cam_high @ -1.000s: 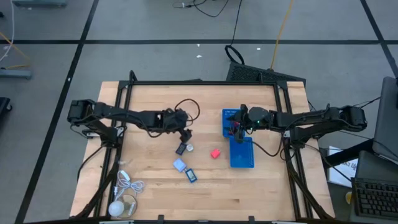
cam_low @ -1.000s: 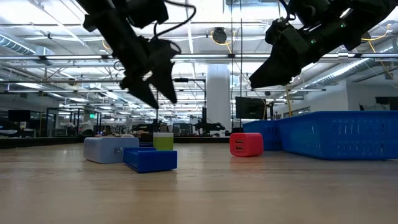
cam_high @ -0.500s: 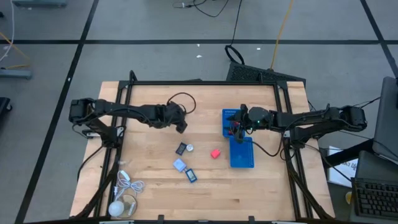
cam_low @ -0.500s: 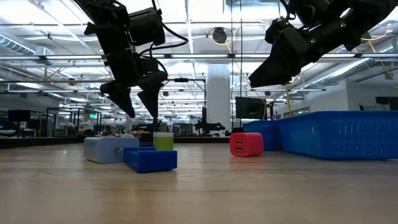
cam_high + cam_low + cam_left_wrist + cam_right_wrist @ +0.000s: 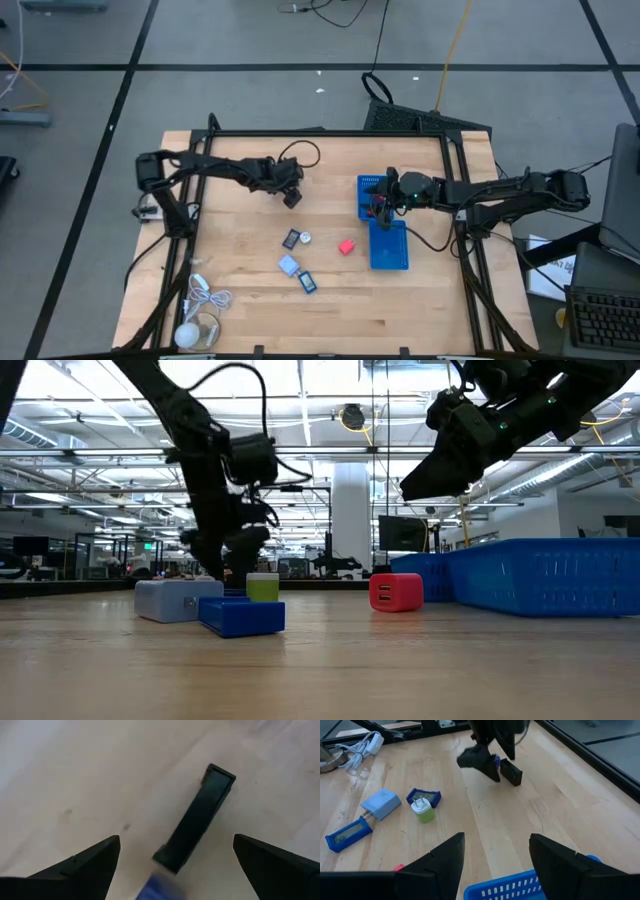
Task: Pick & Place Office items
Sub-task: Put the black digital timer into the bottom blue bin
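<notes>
We record the left pincer (image 5: 292,197) over the far-left part of the pale wooden desk (image 5: 240,300), fingers spread wide and holding nothing. Directly beneath it a slim black rectangular block (image 5: 195,818) lies flat on the desk between the spread fingers (image 5: 85,862), untouched by either.

Nearer the desk's front edge than this pincer lies a cluster: a small dark blue-rimmed flat piece (image 5: 291,239), a small white-and-green plug-like piece (image 5: 305,238) just beside it, a pale grey-blue blocky adapter (image 5: 288,265), and a long blue rectangular piece (image 5: 307,282). A small red cube-shaped charger (image 5: 346,246) sits apart, between the cluster and the blue slatted plastic tray (image 5: 388,245).

The right pincer (image 5: 383,203) hangs above the tray's far end, fingers (image 5: 447,857) apart and empty.

A coiled white cable with a round white object (image 5: 198,310) lies at the front-left corner, well away from both pincers.
</notes>
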`<control>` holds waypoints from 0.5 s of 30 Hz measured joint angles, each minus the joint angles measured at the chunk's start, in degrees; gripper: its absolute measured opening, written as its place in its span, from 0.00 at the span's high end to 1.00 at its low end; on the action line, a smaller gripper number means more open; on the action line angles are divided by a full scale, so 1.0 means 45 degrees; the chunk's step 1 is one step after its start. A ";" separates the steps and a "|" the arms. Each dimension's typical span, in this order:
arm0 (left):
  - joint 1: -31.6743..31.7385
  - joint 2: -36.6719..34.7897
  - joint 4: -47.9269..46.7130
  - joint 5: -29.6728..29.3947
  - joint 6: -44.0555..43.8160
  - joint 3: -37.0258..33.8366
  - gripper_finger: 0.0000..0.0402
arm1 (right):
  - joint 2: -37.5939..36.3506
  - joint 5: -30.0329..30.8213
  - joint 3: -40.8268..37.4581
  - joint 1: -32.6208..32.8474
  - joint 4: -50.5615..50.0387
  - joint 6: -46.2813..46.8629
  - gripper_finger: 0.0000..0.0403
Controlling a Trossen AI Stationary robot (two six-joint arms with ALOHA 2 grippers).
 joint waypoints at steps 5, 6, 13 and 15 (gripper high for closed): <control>0.0066 0.0562 0.0203 0.0264 -0.0177 0.0053 0.02 | 0.0000 -0.0004 0.0000 0.0005 0.0019 -0.0054 0.48; 0.0052 0.0600 0.0219 0.0220 -0.0035 0.0053 0.02 | 0.0000 0.0000 0.0000 0.0005 0.0019 -0.0054 0.48; -0.0035 0.0629 0.0268 -0.0020 0.0871 0.0052 0.03 | 0.0000 0.0000 0.0000 0.0005 0.0019 -0.0049 0.49; -0.0133 0.0638 0.0261 0.0013 0.0996 0.0049 0.07 | 0.0000 0.0000 -0.0001 0.0005 0.0019 -0.0050 0.49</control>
